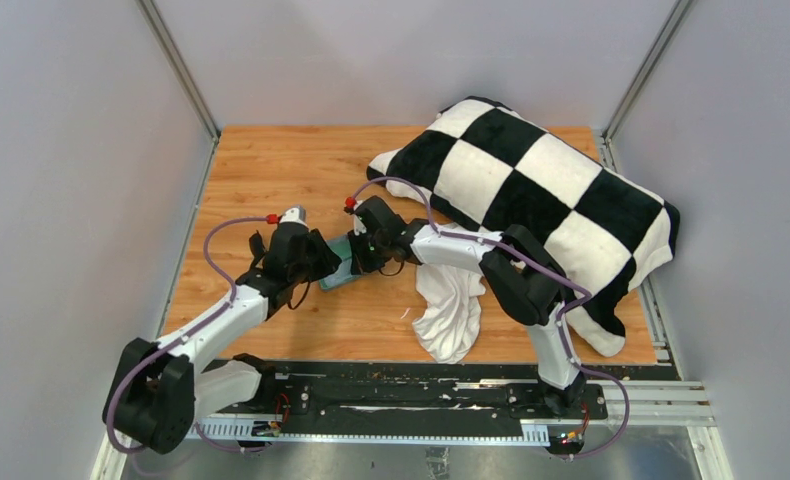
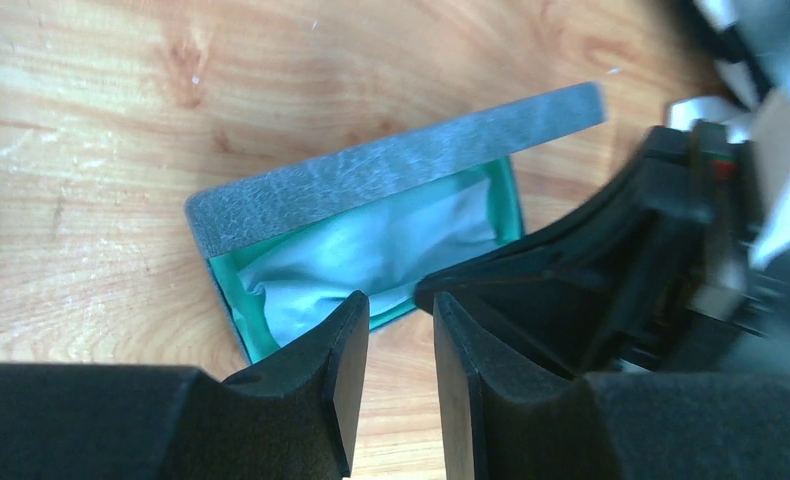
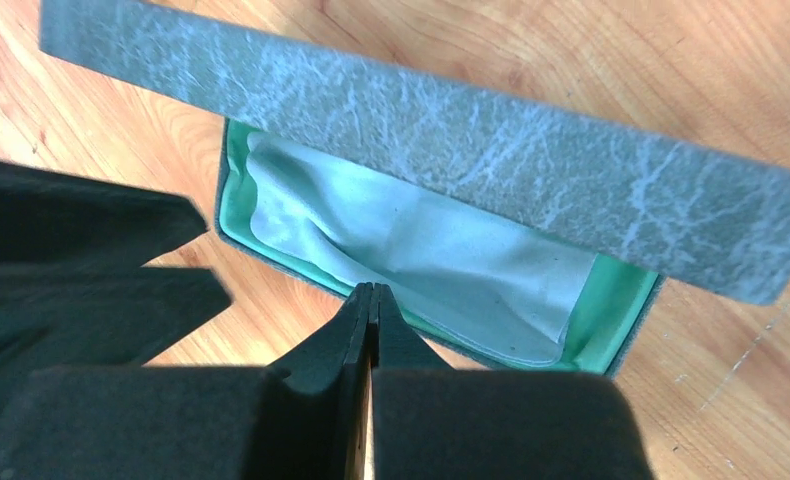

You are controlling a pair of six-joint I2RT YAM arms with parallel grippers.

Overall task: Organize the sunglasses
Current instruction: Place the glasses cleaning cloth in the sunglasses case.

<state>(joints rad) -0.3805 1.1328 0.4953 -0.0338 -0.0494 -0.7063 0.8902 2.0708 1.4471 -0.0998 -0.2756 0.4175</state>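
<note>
The grey-blue hard case (image 1: 338, 272) lies on the wooden table with its lid (image 2: 401, 165) half raised. Its mint-green inside holds the light-blue cloth (image 2: 371, 250), also seen in the right wrist view (image 3: 421, 245). The sunglasses are not visible in any view. My left gripper (image 2: 401, 305) is slightly open and empty, just in front of the case's open side. My right gripper (image 3: 373, 292) is shut on nothing, its tips at the case's front rim (image 3: 301, 275). Both grippers meet at the case in the top view, left (image 1: 323, 266) and right (image 1: 363, 258).
A large black-and-white checkered pillow (image 1: 531, 195) lies at the back right. A crumpled white cloth (image 1: 449, 300) lies under the right arm near the front. Grey walls enclose the table (image 1: 271, 170) on three sides.
</note>
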